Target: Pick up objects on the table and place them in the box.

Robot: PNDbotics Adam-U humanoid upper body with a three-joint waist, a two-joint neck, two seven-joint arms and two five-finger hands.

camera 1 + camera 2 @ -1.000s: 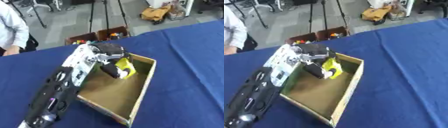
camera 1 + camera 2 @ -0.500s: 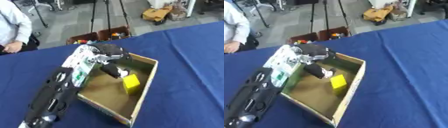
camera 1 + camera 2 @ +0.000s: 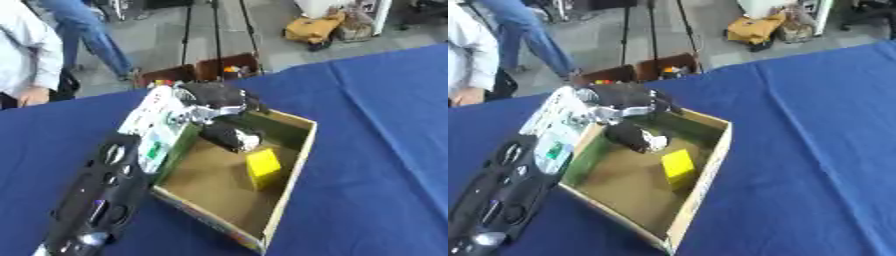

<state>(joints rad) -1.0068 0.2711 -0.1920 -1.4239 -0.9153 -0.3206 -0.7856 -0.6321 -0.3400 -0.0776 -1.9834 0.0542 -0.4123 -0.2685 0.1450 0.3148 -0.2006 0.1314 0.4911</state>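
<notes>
Looking down through the left eye view, the robot's left hand [image 3: 229, 136] hangs inside the cardboard box [image 3: 302, 150], near its far end. The dark fingers look partly curled and seem to hold nothing, though I cannot tell for sure how far they are spread. A yellow block [image 3: 263, 168] lies on the box floor just beside the hand, apart from the fingers. The box sits on a blue tablecloth [image 3: 385, 130].

From the right eye view, the same block sits near the right wall of the box, with the hand just above and to its left. The right hand does not show in either view.

My worry is the way out: the forearm crosses the left wall of the box, so a careless lift could snag that wall and drag or tip the box, or the fingers could catch the block and knock it about.
</notes>
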